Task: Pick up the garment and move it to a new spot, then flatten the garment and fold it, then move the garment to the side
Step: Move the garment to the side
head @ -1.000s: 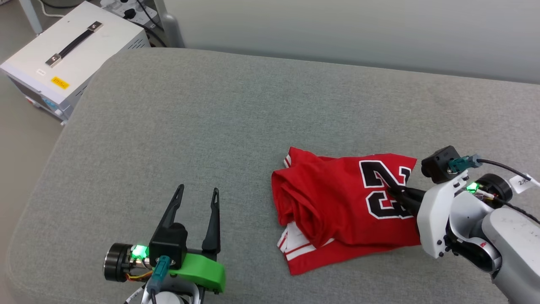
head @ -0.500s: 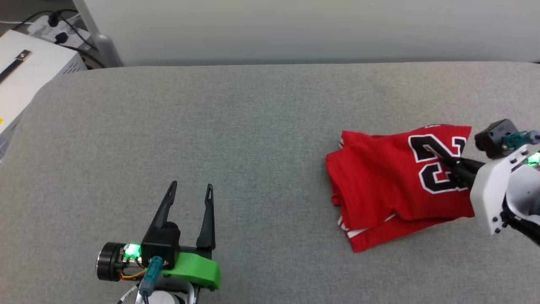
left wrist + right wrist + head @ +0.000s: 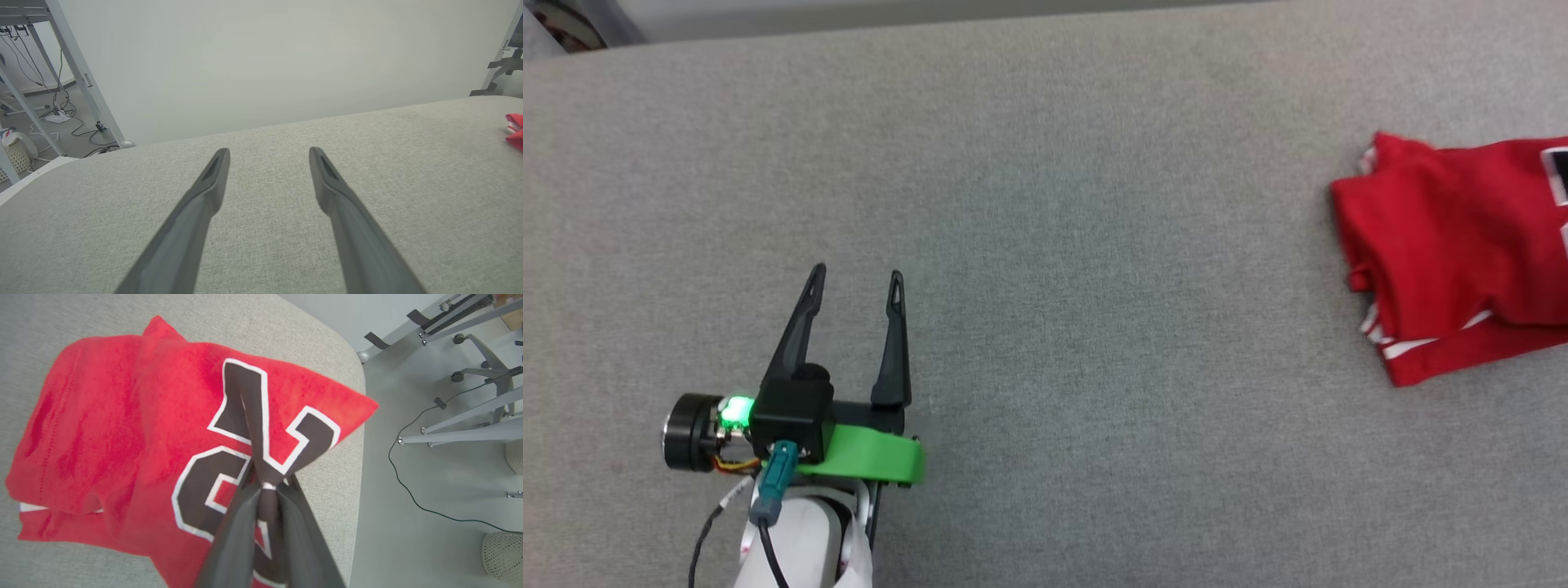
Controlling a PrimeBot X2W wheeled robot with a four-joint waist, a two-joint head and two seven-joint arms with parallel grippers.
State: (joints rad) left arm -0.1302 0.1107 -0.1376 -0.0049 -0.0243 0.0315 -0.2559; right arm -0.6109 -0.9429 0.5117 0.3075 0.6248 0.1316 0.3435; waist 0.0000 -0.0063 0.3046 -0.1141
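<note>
At R wrist, R hand [image 3: 267, 484] clamps garment [image 3: 122, 416], head view, L hand [image 3: 856, 275] apart

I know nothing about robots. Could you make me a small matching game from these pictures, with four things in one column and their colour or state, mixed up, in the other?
Things:
1. left gripper
2. right gripper
3. garment
4. table

States:
A. grey, cloth-covered
B. shut, pinching fabric
C. open, holding nothing
D. red with a black number, lying by the table's edge

Pairs: 1-C, 2-B, 3-D, 4-A
</note>
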